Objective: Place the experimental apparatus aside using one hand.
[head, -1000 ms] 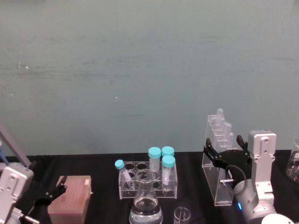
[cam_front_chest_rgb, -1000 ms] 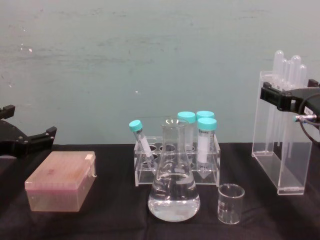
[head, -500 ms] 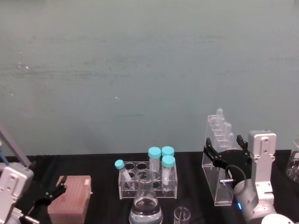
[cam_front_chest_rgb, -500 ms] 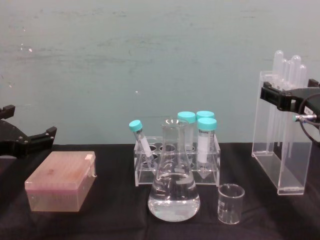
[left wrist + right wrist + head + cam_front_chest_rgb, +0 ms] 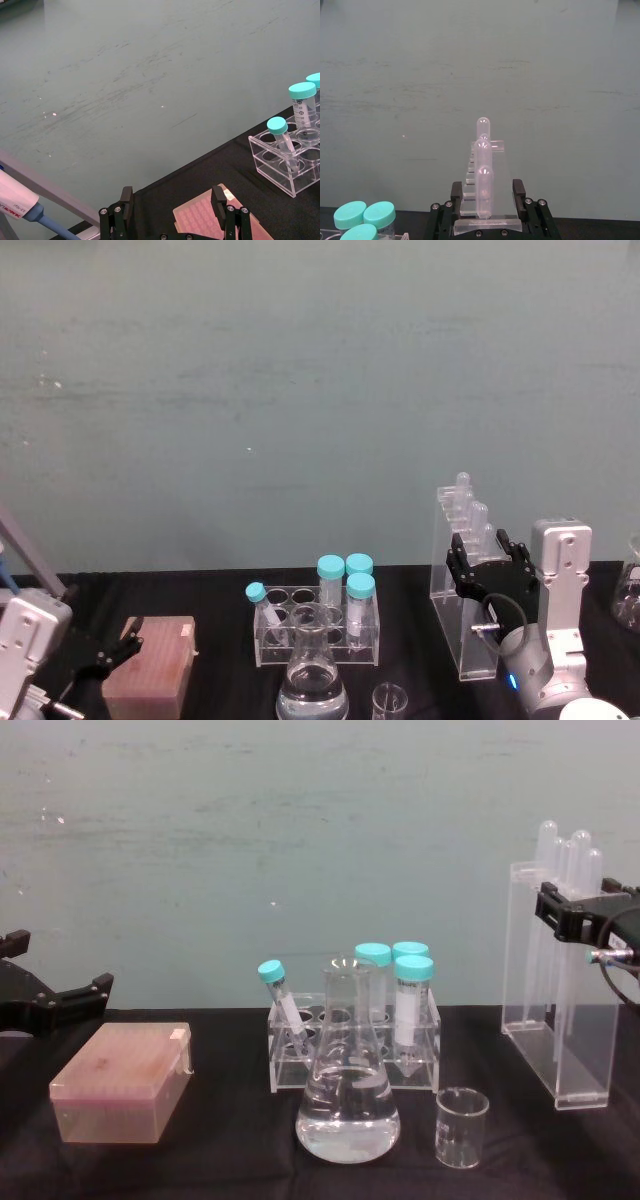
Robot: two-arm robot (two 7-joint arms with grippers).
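Right gripper clamps the tube rack near its top; I judge the lift-aside in hand, next keeping it upright; left gripper parked left, jaws wide.

Left hand showing at frame edge, two black fingers standing wide apart, gripping nothing. Pink tip box lying on black worktop, showing between fingers; contact with them not clear. Clear rack sitting farther off on worktop, carrying teal-capped tubes, one shorter tube leaning. Pipette with blue collar poking in beside grey bar. Teal wall rising behind.
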